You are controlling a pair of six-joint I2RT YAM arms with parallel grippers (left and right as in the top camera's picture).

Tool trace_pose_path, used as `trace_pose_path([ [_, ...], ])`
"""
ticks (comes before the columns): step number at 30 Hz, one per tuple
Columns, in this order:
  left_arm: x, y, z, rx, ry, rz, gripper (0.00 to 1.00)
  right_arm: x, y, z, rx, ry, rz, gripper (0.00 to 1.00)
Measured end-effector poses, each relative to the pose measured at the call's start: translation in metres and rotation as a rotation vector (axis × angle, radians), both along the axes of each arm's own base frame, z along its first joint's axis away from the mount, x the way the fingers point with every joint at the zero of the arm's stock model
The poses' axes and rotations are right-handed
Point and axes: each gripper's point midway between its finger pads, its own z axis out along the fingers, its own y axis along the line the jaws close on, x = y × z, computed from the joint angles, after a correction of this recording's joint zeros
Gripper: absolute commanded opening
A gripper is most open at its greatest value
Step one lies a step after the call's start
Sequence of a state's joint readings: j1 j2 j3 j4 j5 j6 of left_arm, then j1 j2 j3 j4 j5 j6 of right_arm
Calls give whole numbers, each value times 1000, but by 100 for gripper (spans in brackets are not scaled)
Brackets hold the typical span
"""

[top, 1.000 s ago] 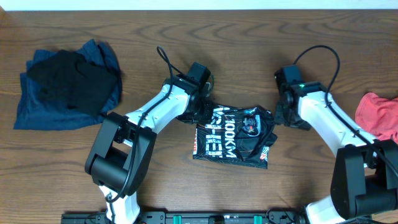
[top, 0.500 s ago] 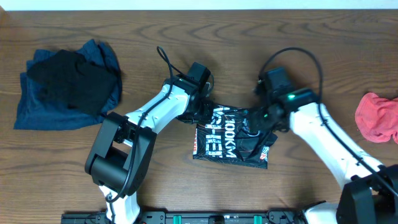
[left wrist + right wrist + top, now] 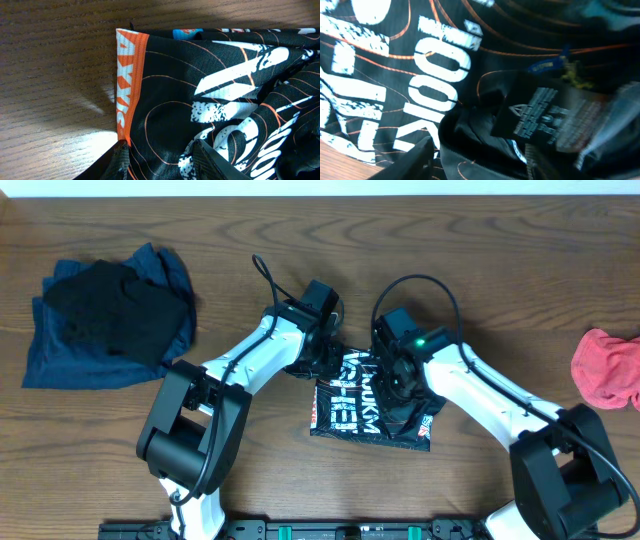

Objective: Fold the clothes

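The clothes in play are a black shirt [image 3: 352, 416] with orange lines and white print, lying folded into a small packet at the table's centre. My left gripper [image 3: 328, 362] is at its far left corner. In the left wrist view the shirt [image 3: 165, 75] shows its orange band [image 3: 125, 75], and the left gripper [image 3: 162, 162] is part open at the fabric. My right gripper [image 3: 398, 385] hovers over the packet's middle. In the blurred right wrist view the right gripper [image 3: 480, 160] stands open, with a raised fold of the shirt [image 3: 445, 65] between its fingers, near a black label [image 3: 535, 112].
A heap of blue and black clothes [image 3: 110, 315] lies at the far left of the wooden table [image 3: 500, 240]. A red cloth [image 3: 607, 368] sits at the right edge. Black cables loop above both wrists.
My right arm has swung left from the shirt's right edge to over its middle. The left arm and the shirt's outline have stayed put.
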State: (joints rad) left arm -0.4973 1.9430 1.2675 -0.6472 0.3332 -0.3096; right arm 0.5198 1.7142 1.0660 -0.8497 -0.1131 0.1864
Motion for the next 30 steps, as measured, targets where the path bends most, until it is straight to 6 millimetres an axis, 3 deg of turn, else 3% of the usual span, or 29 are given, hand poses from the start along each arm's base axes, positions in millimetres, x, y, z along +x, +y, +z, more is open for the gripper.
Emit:
trace_pose_path([
  [8,0,0,0,0,0,0,44,-6,-4,-2,-21,24,8,7],
  [10,0,0,0,0,0,0,44,-9,-6,-3,-33,37,12,1],
  [15,0,0,0,0,0,0,44,-18,-22,-3,-110,67,-16,1],
  [26,-2,1,0,4,7,0,44,-17,-74,1,-344,40,-354,1],
  [30,-2,1,0,4,7,0,44,-21,-90,3,-382,63,-425,10],
])
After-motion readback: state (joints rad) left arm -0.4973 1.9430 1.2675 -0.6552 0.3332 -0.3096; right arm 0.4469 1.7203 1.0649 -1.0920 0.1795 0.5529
